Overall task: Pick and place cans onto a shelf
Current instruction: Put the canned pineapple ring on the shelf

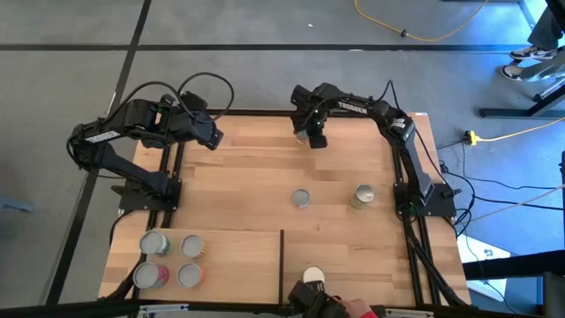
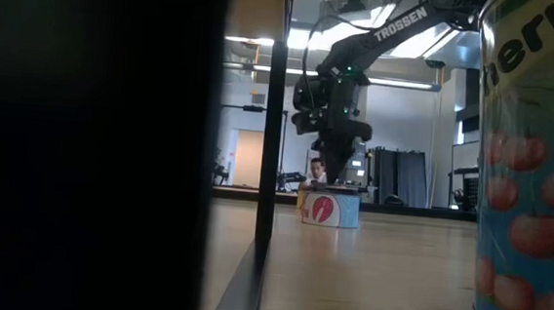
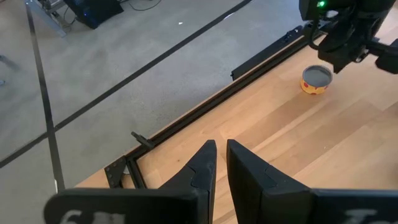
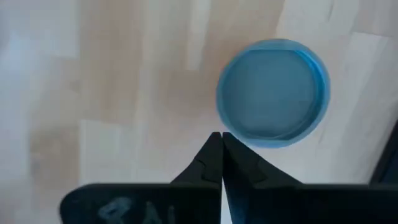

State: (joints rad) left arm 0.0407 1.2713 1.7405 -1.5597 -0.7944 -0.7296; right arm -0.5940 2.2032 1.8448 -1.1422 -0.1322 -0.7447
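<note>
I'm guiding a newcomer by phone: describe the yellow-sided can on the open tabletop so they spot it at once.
On the wood tabletop, look toward the right arm's base. Two cans stand apart mid-table; the yellow-sided can is the one nearer that base. Its neighbour, the grey can, shows no yellow.

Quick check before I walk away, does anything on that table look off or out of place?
One thing: the right tool is shut with nothing between its fingers, right beside the blue-lidded can at the table's far edge. All the cans stand upright; nothing spilled or damaged.
</note>
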